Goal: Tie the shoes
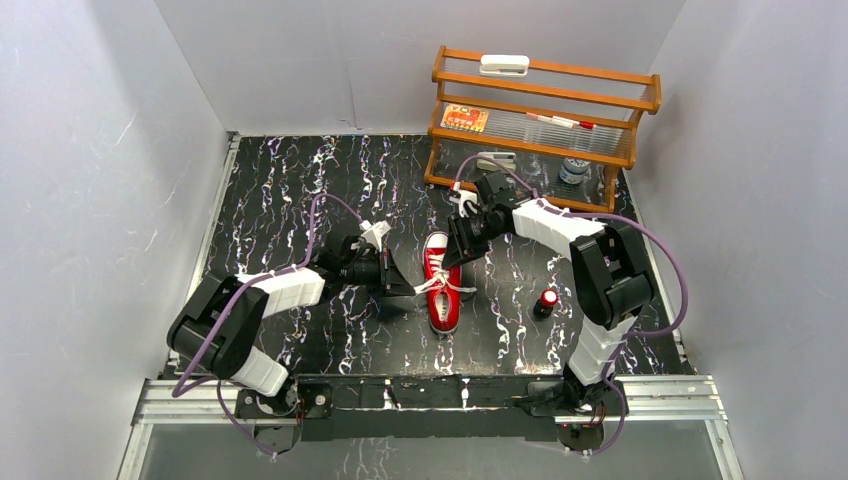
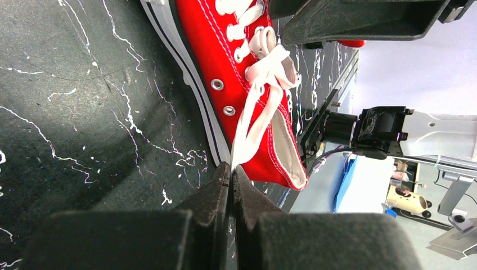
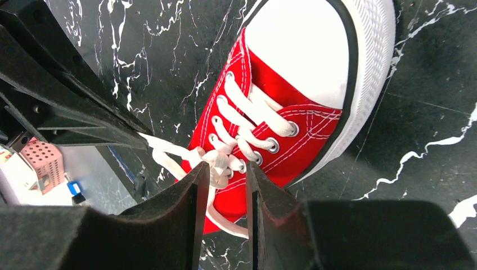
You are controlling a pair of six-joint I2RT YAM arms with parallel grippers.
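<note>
Black marble-patterned table [image 1: 300, 180], enclosed by plain pale walls, carries the single red sneaker [image 1: 441, 285] near its middle, between the two arms. The sneaker stands upright on its white sole, its length running from near edge to far edge. The left gripper [image 2: 230, 169] sits low at the sneaker's left flank; its jaws are pressed together on one white lace [image 2: 253, 107], which runs taut from the upper eyelets down into the fingertips. The right gripper [image 3: 225, 169] hangs over the laced upper from the far right side. Its jaws stand slightly parted, with a narrow gap between them, and the bunched lace crossing [image 3: 220, 163] lies at the mouth of that gap; whether either finger touches it cannot be determined. The white toe cap [image 3: 304, 50] is fully exposed in the right wrist view. A small red-and-black cylinder [image 1: 547, 300] stands on the table to the right of the sneaker, apart from it. A wooden rack [image 1: 545, 110] occupies the far right corner, holding an orange card [image 1: 465, 118] and a marker [image 1: 560, 121].
</note>
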